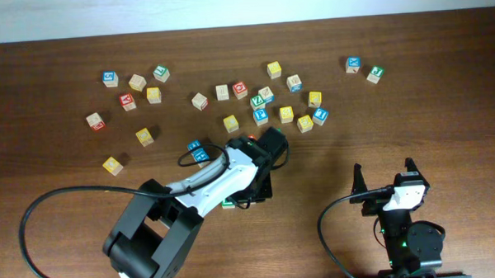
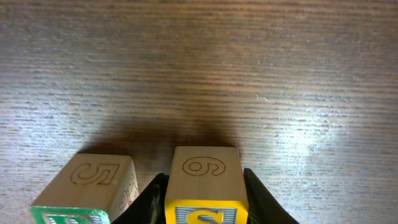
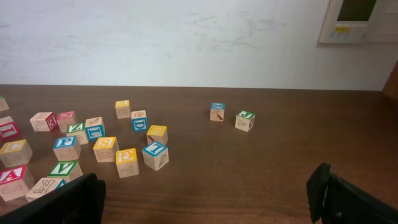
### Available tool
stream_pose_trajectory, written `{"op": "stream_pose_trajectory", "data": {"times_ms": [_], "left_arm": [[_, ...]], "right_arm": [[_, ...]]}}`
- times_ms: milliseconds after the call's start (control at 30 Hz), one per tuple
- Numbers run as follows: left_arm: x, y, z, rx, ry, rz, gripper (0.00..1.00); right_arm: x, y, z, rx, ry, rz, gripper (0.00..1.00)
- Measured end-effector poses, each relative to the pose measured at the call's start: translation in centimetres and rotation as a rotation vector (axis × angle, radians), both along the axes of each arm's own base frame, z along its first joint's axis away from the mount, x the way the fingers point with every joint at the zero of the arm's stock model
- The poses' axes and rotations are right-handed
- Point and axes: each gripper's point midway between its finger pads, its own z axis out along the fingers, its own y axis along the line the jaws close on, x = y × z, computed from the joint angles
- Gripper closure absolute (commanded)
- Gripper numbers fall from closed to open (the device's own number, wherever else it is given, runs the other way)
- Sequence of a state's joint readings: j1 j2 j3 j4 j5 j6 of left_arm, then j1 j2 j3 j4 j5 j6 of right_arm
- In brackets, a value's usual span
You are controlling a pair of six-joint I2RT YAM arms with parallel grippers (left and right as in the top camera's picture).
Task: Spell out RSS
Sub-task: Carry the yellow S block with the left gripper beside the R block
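Across the table (image 1: 444,83), your biggest feature is the left arm (image 1: 208,180), stretched out to mid-table. The right gripper (image 1: 384,170) sits parked near the front edge, fingers spread wide and holding nothing. Beyond them the loose blocks (image 1: 262,97) lie scattered along the far side.

Now down to the action. The left gripper (image 2: 203,208) is clamped on the S block (image 2: 202,180), its yellow-framed S facing you in the wrist view and a 6 on its side. Just beside it on the left stands a green block (image 2: 93,183) with a 5 on its side. Its letter is cut off, so you can't confirm it's the R.

Call it this way: one letter looks set, and the first S is at its slot but not yet released. A second S has to come from the scatter.
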State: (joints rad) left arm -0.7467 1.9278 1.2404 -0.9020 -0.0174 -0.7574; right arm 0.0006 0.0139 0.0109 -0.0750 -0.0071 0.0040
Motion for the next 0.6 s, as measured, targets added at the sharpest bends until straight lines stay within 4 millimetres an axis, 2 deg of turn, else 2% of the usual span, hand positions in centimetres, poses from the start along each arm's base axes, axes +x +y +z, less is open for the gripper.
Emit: {"op": "stream_pose_trajectory", "data": {"times_ms": [67,133,367,433,533,600], "left_arm": [[-0.1,0.0,0.0,-0.003,0.007,0.000,0.69],[-0.2,-0.1,0.0,-0.006,0.010,0.001,0.43],[-0.1,-0.1,0.6,-0.010,-0.002,0.006,0.41],[0.5,-0.3,2.1,-0.039,-0.034,0.000,0.42],[2.9,-1.3,6.5,-0.129,-0.140,-0.009,0.41],[4.5,-0.6,10.0,-0.165,-0.195,-0.005,0.40]], "right_arm": [[0.0,0.0,0.0,0.000,0.000,0.000,0.02],[0.0,0.0,0.0,0.000,0.000,0.000,0.02],[0.0,0.0,0.0,0.000,0.000,0.000,0.02],[0.0,0.0,0.0,-0.001,0.000,0.000,0.01],[0.0,0.0,0.0,-0.001,0.000,0.000,0.02],[0.0,0.0,0.0,0.000,0.000,0.000,0.02]]}}
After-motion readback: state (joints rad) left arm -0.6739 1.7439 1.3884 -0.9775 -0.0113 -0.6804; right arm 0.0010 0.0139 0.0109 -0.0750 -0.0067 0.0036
